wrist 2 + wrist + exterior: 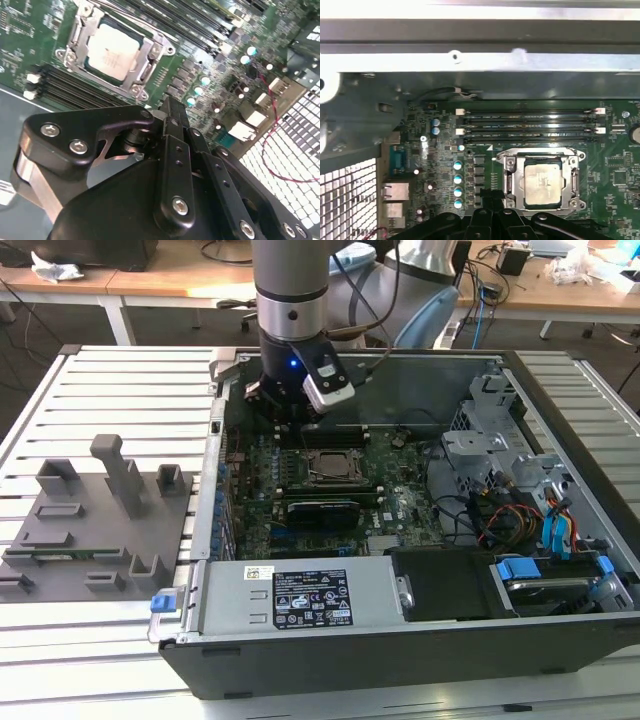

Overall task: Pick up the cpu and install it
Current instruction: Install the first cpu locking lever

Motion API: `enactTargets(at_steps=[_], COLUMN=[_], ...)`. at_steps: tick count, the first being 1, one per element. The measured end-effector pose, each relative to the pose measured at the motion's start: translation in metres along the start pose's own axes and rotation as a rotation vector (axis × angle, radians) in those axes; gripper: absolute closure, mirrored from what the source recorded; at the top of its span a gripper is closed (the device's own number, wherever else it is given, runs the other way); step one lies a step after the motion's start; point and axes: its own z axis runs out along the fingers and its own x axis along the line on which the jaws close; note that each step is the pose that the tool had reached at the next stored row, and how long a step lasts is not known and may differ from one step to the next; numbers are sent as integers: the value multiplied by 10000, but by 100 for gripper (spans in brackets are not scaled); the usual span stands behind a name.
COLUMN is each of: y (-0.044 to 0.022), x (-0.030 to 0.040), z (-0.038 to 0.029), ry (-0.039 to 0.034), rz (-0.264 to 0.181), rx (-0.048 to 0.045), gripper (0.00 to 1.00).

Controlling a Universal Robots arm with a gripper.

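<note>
A grey moulded fixture tray (95,525) is being carried on the slatted table (120,380) (560,390) at the exterior view's left, just beside the open computer case. Further right, inside the case, the arm (291,300) is being held over the far part of the green motherboard (400,510), with the claw (283,400) hanging just above the board, near the socket frame (330,467). The cpu (331,466) is being seen lying flat within that metal frame, and nothing is being gripped around it. In the second wrist view the cpu (111,51) is being shown as a pale silver square seated in the socket frame (145,75), apart from the black claw (170,112), whose fingers appear to be pressed together with nothing between them. In the first wrist view the cpu (542,181) is being shown in the socket frame (509,175), just beside the claw (491,196), with the dark memory slots (525,125) running beyond it. At the exterior view's middle, a black expansion card (322,512) is being seen near the socket, and at the right coloured cables (520,525) are being seen by the drive bays.
</note>
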Motion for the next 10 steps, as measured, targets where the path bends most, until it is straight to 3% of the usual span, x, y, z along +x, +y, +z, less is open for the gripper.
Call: enactTargets(at_steps=[3, 5, 6, 8, 9, 10], y=[0, -1, -1, -1, -1, -1], x=[41, 65, 72, 82, 87, 90], z=[0, -1, -1, -1, -1, -1], ry=[-1, 2, 3, 6, 8, 11], rz=[0, 3, 4, 15, 21, 26], rx=[-2, -96, -210, -530, -749, -908], gripper=[89, 89, 89, 89, 89, 89])
